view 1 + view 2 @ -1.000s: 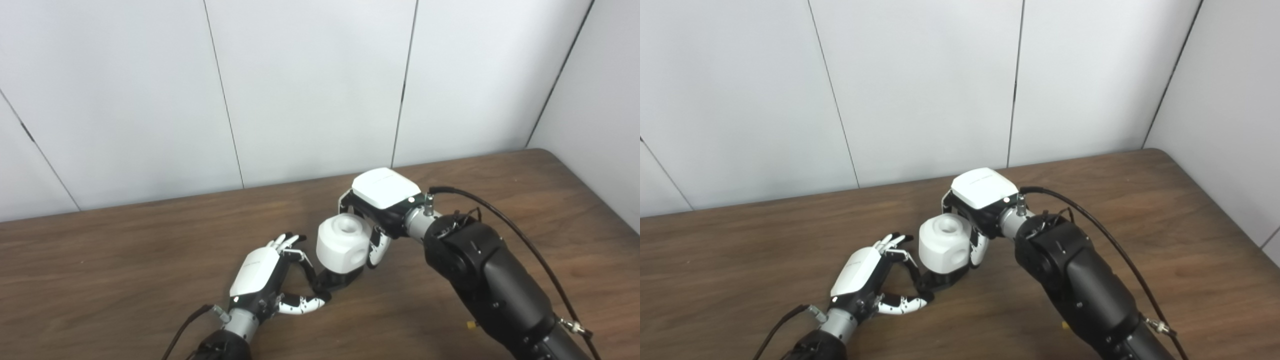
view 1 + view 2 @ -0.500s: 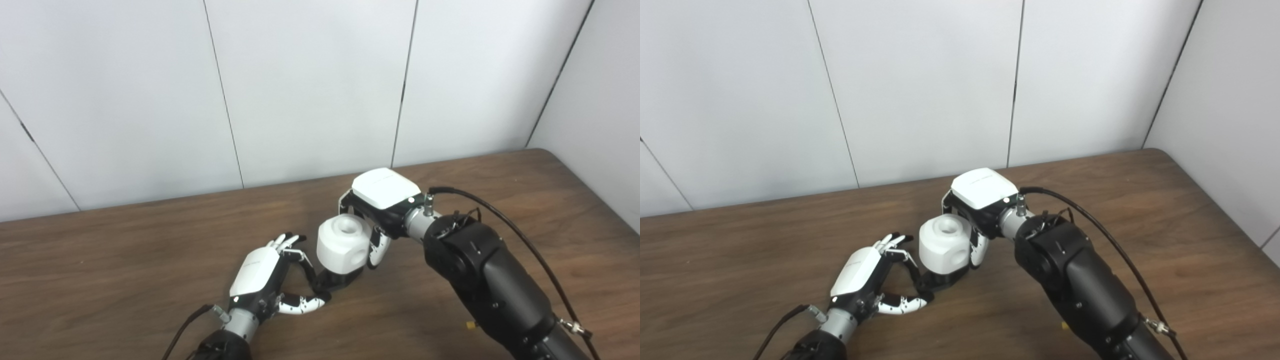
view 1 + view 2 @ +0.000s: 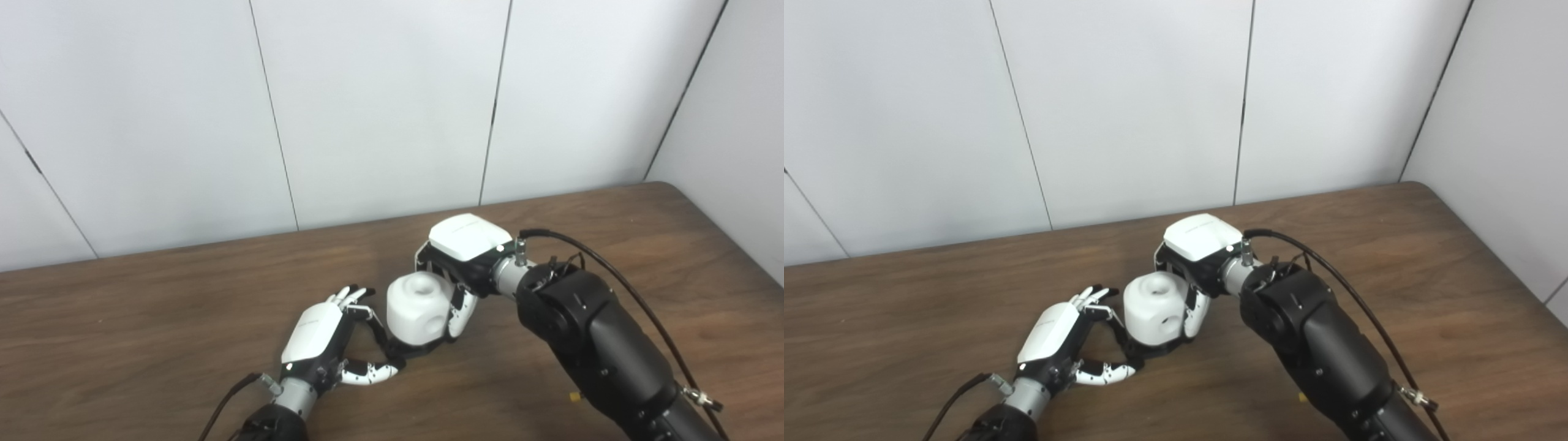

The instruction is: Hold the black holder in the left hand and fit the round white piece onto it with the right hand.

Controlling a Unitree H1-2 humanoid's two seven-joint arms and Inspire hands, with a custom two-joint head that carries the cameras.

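The round white piece [image 3: 416, 309] has a hole on top and one on its side. It sits low over the black holder [image 3: 409, 351], of which only a dark rim shows on the table. My right hand [image 3: 459, 269] is shut on the white piece from behind and the right. My left hand [image 3: 327, 343] rests on the table to the left, its fingers [image 3: 367, 315] and thumb [image 3: 370, 372] pinched on the holder's left edge. The same scene shows in the right eye view, with the white piece [image 3: 1153, 307] between both hands.
The brown wooden table [image 3: 122, 318] runs to a white panelled wall [image 3: 380, 104] at the back and a rounded corner at the far right. A black cable [image 3: 618, 275] loops over my right forearm.
My right hand has moved down and slightly left with the white piece, which now covers most of the black holder. My left hand has not moved.
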